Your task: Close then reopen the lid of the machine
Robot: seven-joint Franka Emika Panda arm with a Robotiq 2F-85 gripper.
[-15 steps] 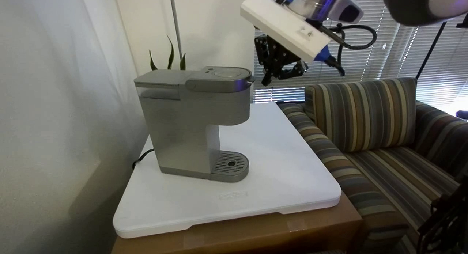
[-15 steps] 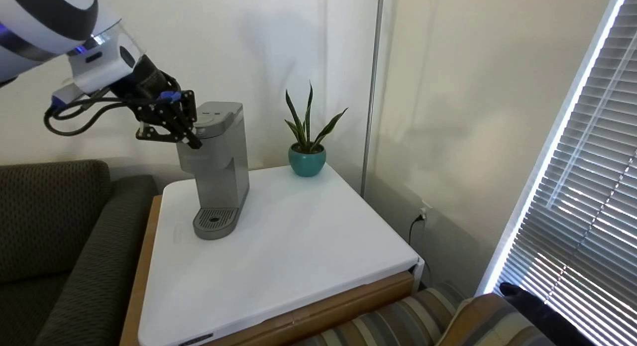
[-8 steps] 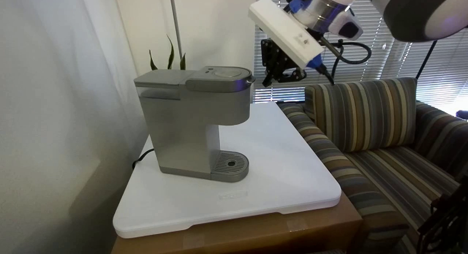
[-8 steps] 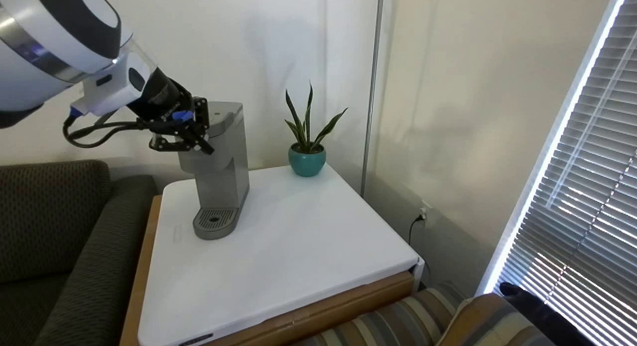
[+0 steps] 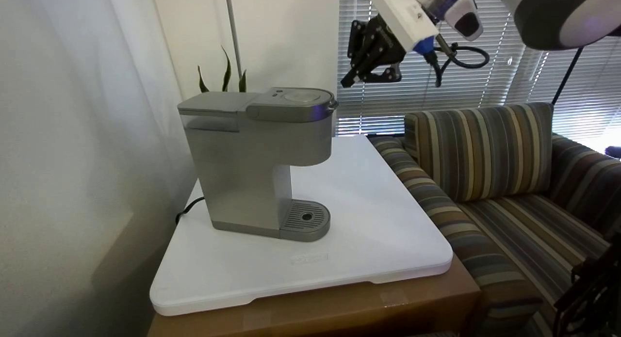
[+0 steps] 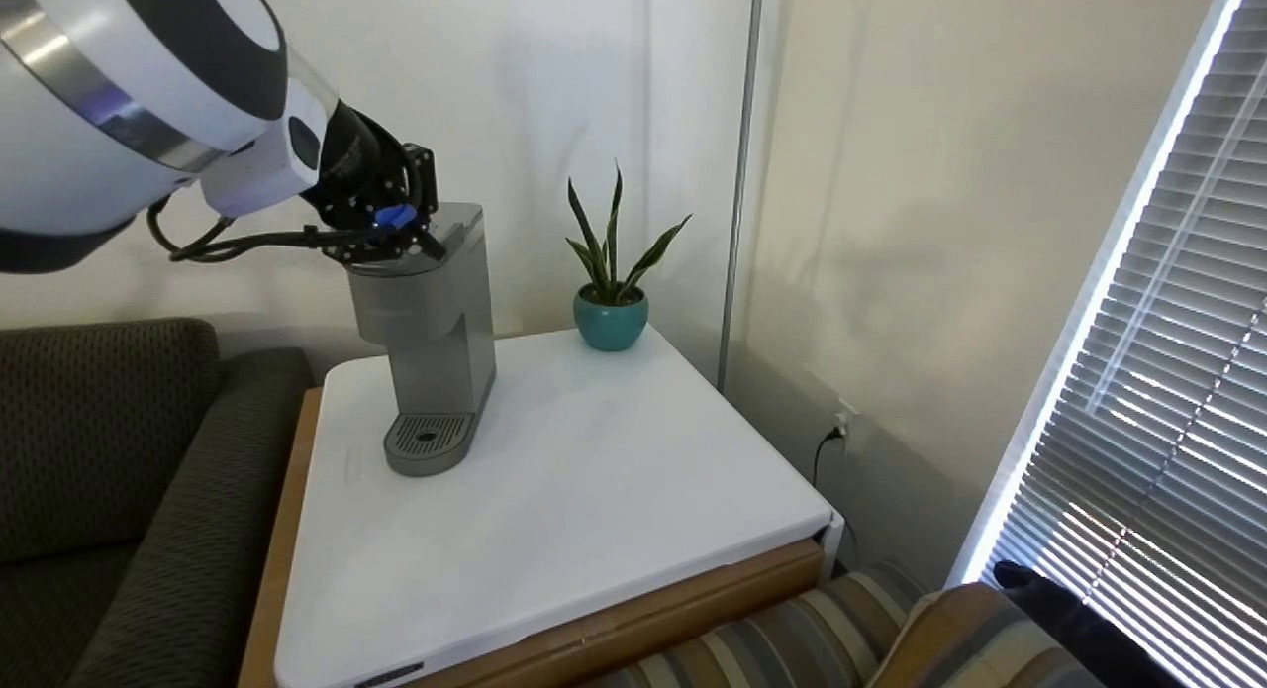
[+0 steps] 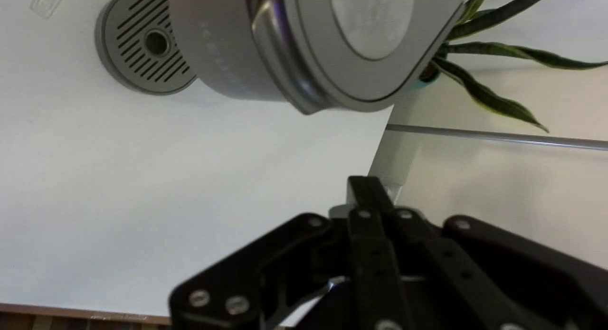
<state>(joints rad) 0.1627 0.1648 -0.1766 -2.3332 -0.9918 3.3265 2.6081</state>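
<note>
The lid (image 5: 296,104) is lying flat on the head (image 5: 301,140) of the machine (image 5: 242,172), which is standing upright left of centre in an exterior view. Wrist view is cutting the machine off at the top: the lid's rear is running out of frame, and the lettering (image 7: 223,59) on the front is blurring. The drip base (image 7: 137,40), upper left, is sitting partly hidden under the head.

The claw (image 7: 373,192) is hovering closed, tips together, lower right of centre in wrist view, apart from the lid. In an exterior view the arm (image 6: 129,94) is filling the upper left, cut off by the frame; the claw is masking much of the lid there, so the gap between them is hiding.

A cord (image 5: 189,209) is vanishing behind the machine. A plant (image 5: 227,72) is showing only leaf tips beyond it; its teal pot (image 6: 611,322) is standing upper middle in an exterior view.

Edges: the desk (image 5: 378,225) is ending in a rounded corner, lower right, on a brown box (image 5: 427,298). Room: white surface is stretching from the drip base to the right edge, a striped armchair (image 5: 514,225) bordering it.
</note>
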